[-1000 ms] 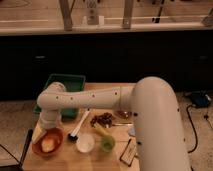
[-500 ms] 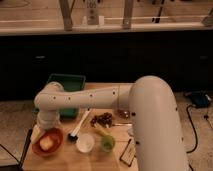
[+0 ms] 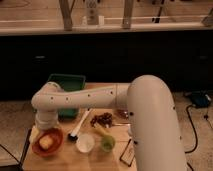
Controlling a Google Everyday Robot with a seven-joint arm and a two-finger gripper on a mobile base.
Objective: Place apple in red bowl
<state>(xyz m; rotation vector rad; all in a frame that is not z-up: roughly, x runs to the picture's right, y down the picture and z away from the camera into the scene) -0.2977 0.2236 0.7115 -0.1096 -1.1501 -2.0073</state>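
Note:
The apple (image 3: 45, 142), small and yellowish-orange, lies inside the red bowl (image 3: 56, 136) at the table's front left. My white arm reaches from the right across the table. Its gripper (image 3: 41, 127) hangs at the bowl's back left edge, just above and behind the apple. The gripper's lower end is partly hidden against the bowl and the table edge.
A green tray (image 3: 67, 84) stands behind the arm. A white bowl (image 3: 85, 143) and a small green cup (image 3: 106, 144) sit right of the red bowl. A dark reddish-brown cluster (image 3: 102, 119), a long utensil (image 3: 79, 126) and a dark packet (image 3: 127, 153) lie nearby.
The arm's end has shifted slightly to the left and up beside the red bowl. The apple stays in the bowl.

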